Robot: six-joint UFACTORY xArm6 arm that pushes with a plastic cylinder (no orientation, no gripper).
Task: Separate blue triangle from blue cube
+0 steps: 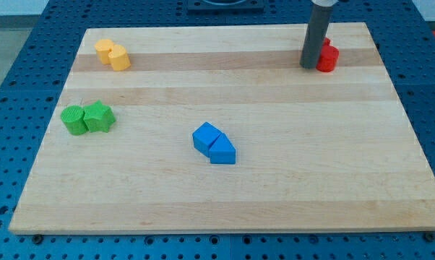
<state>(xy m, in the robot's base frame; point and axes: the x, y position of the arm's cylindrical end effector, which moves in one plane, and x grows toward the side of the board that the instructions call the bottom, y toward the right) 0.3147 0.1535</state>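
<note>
The blue cube (206,136) and the blue triangle (222,152) lie touching each other near the middle of the wooden board (275,195), the triangle at the cube's lower right. My tip (308,67) rests on the board at the view's top right, far from both blue blocks and up and to the right of them. The dark rod stands right against the left side of the red blocks (326,56).
Two yellow blocks (113,55) sit together at the top left. Two green blocks (87,118) sit together at the left edge. The board lies on a blue perforated table (29,87).
</note>
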